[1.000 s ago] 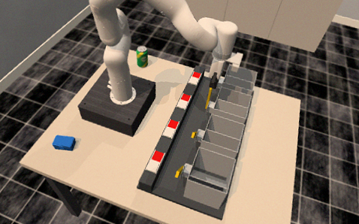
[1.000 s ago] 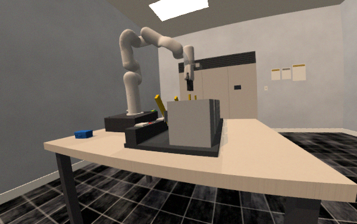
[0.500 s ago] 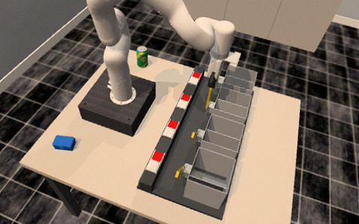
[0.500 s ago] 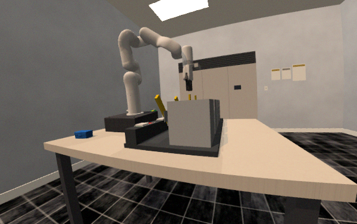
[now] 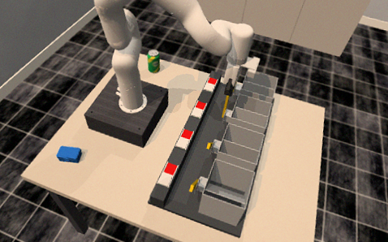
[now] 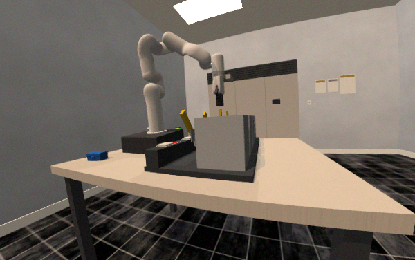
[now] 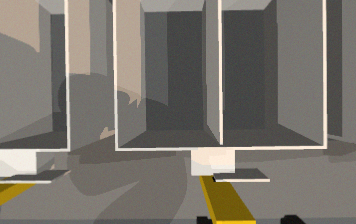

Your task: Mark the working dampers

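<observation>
1. Progress looks nil so far: all four sliders (image 5: 195,107) show red in the top view, covers unmoved, so nothing reads green.
2. I have the gripper (image 5: 228,86) hanging above the far end of the row, over the lever (image 5: 224,105) of the second damper (image 5: 251,112) from the far end; the wrist view shows that yellow lever (image 7: 225,200) running up between the fingertips.
3. Its fingers stand partly closed with nothing between them.
4. Dampers sit in line on the dark base (image 5: 198,148), each behind its own slider.
5. I judge that testing is barely begun: every lever needs trying and each working damper's cover needs pushing across.
</observation>
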Robot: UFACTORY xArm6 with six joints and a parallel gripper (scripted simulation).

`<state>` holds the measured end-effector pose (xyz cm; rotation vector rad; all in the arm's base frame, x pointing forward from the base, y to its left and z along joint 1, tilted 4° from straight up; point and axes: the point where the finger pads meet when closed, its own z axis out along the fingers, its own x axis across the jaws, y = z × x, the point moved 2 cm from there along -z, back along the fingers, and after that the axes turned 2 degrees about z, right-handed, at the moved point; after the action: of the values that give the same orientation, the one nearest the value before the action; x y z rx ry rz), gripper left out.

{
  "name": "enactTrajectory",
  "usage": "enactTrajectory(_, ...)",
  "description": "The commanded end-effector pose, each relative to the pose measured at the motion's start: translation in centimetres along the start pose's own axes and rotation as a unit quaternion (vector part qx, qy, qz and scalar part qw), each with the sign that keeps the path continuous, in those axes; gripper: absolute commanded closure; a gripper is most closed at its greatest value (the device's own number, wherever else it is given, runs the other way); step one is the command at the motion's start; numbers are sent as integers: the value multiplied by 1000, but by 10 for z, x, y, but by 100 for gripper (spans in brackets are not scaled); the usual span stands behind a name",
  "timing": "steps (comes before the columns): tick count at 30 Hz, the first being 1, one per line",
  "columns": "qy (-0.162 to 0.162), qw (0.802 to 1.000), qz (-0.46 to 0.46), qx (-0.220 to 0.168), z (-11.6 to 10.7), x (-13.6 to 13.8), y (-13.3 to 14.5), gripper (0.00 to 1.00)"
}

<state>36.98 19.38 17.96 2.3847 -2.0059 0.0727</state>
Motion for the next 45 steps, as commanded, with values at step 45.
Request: enactTrajectory(45, -1, 1000, 0, 2, 68, -1, -1, 61)
